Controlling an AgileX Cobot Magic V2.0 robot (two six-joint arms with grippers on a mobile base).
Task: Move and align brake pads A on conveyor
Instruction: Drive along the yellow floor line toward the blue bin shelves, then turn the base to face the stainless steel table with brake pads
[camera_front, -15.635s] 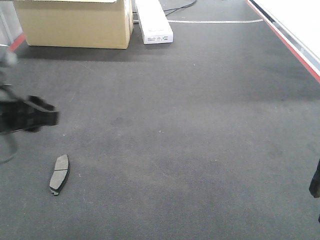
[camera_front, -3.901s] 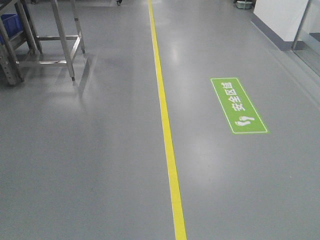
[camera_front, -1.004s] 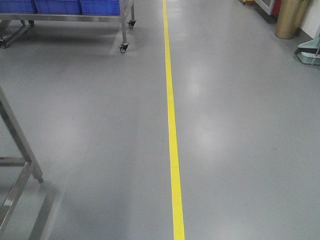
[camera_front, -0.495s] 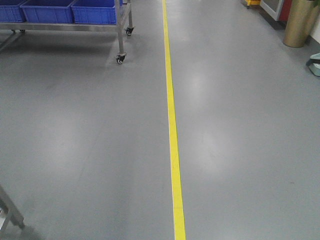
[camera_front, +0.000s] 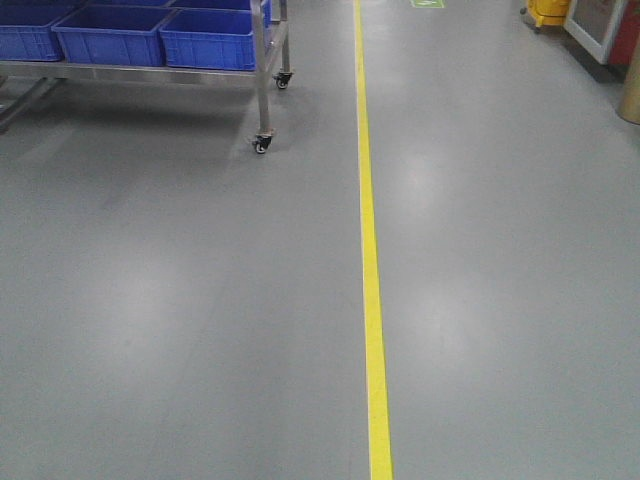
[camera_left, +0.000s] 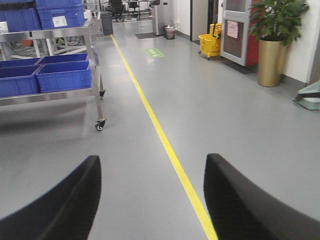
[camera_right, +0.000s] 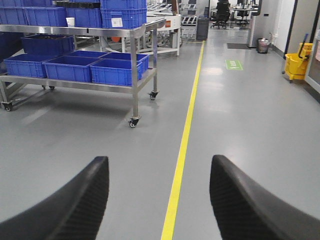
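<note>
Front view: only bare grey floor (camera_front: 180, 330) lies ahead. A yellow line (camera_front: 372, 300) runs straight away from me, and a wheeled steel rack (camera_front: 262, 70) with blue bins (camera_front: 205, 38) stands at the upper left. The brake pads and the conveyor are nowhere in this view, so I cannot say where they lie. Neither arm shows here.

Left wrist view: my left tool (camera_left: 152, 167) is spread wide and holds nothing. Its two black fingers (camera_left: 65, 205) frame the same yellow line. A potted plant (camera_left: 277, 20) and a yellow mop bucket (camera_left: 211, 44) stand far off on the right. The lower part of each finger is cut off by the frame.

Right wrist view: my right tool (camera_right: 160, 167) is also released and empty, with the rack to its left and a green floor mark (camera_right: 233, 64) in the distance.

I judge this to be a travel step, not a handling one. The next move calls for getting the belt and the pads into sight before either arm reaches. How many pads are already aligned is hidden from me.
</note>
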